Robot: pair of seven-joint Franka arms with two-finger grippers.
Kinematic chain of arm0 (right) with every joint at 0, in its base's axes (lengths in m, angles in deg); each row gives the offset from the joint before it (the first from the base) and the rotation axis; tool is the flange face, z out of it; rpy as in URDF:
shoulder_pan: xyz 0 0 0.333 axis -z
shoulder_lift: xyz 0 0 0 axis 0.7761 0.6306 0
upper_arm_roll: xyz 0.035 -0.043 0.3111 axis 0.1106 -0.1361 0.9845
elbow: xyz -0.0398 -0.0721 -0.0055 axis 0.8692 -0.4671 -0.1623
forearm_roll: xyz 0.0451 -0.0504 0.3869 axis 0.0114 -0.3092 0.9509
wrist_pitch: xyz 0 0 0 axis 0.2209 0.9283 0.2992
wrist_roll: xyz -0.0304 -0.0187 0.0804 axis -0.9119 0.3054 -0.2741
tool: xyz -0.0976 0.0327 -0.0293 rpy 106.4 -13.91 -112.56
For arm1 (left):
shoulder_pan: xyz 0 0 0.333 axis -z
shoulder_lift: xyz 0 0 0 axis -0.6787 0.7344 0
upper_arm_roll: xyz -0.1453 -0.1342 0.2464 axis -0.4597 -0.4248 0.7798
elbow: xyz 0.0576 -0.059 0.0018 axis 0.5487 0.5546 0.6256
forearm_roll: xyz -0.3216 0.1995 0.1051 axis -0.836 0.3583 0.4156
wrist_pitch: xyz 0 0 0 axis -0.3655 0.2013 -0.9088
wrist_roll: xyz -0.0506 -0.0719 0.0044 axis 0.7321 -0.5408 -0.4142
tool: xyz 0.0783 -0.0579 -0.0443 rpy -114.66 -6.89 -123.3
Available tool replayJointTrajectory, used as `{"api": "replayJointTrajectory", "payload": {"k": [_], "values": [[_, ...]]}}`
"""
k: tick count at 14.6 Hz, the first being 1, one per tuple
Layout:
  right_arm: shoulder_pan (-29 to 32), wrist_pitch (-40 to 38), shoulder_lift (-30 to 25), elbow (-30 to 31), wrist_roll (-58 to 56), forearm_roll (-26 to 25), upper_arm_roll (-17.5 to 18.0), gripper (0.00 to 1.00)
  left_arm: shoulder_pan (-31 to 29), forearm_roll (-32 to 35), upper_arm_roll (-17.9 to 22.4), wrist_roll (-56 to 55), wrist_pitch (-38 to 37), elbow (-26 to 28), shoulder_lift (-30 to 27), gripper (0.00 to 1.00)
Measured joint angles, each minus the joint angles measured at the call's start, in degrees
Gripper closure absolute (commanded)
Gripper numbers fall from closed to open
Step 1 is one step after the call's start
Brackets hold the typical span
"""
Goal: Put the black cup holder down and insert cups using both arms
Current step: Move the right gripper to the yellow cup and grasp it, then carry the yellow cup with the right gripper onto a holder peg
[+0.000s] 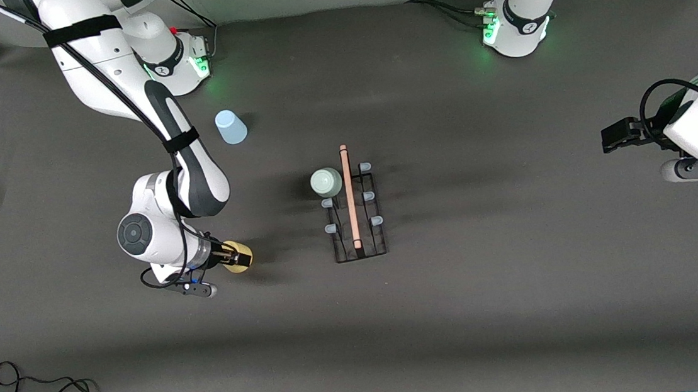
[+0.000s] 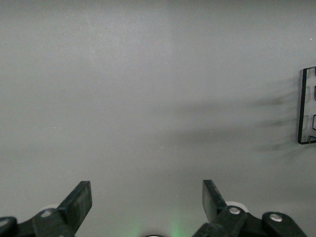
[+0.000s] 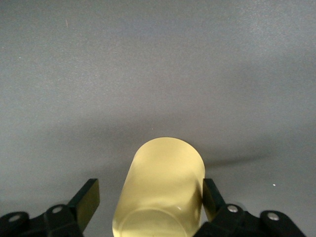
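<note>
Black cup holder (image 1: 357, 220) stands upright at mid-bench, wooden rod handle on top. 1 of its 6 pegs carries the pale grey-green cup (image 1: 326, 183), inverted, at the end farther from the front camera on the side toward the right arm. 5 pegs are free.

Step in hand, as judged: pickup of the yellow cup (image 1: 239, 257) by the right arm. The right claw (image 1: 229, 256) sits low at the bench, toward the right arm's end and slightly nearer the front camera than the holder. Its fingers (image 3: 88, 200) are apart and straddle the cup; 1 side shows a clear gap, so no clamp yet.

Next move calls for: close on the cup, lift, carry over a free peg, lower mouth-down.

Light blue cup (image 1: 230, 127) waits inverted near the right arm's base.

Left arm waits: left claw (image 1: 618, 134) hangs over bare bench at its own end, fingers (image 2: 79, 202) spread, nothing held.
</note>
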Motion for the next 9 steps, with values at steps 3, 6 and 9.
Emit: {"api": "replayJointTrajectory", "payload": {"k": [3,6,9], "values": [[-0.02,-2.5,-0.82,-1.42,0.0,0.17,0.01,1.0,0.02,0.0,-0.05,0.0,0.0,0.0,0.0,0.0],[-0.01,-7.53,-4.6,-3.26,0.07,0.39,-0.08,1.0,0.02,0.0,-0.06,0.0,-0.01,-0.01,0.0,0.0],[0.0,-14.44,-8.72,-6.18,3.82,0.75,-0.3,1.0,0.02,0.0,-0.06,0.0,-0.06,0.02,0.0,0.0]]}}
